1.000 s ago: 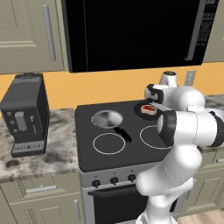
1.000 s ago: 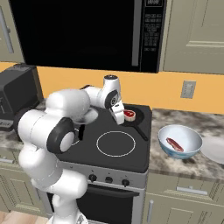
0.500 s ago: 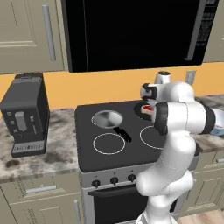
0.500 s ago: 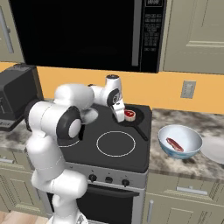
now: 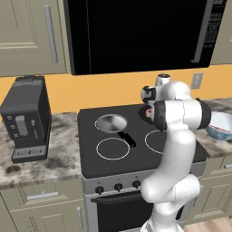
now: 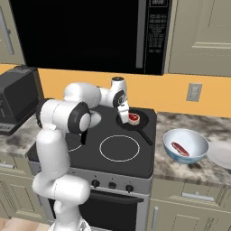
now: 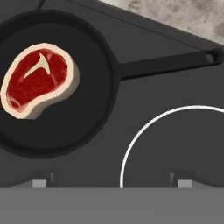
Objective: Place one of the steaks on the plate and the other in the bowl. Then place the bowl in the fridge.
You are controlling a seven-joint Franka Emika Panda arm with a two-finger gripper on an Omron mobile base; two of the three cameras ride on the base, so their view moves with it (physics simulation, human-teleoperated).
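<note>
Steak number one lies in the black pan on the stove; the other steak lies in the bowl on the counter. Since a moment ago the arm has stood up straighter. Its gripper hangs above the pan, jaws wide open, holding nothing.

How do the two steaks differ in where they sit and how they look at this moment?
The steak in the pan lies flat in a black pan on the stove's back right burner; the steak in the bowl sits in the white bowl on the counter. The first lies just below the open gripper; the second lies well apart from it. The first looks rounded with a pale fat rim, the second narrower and elongated. Both are raw red meat.
</note>
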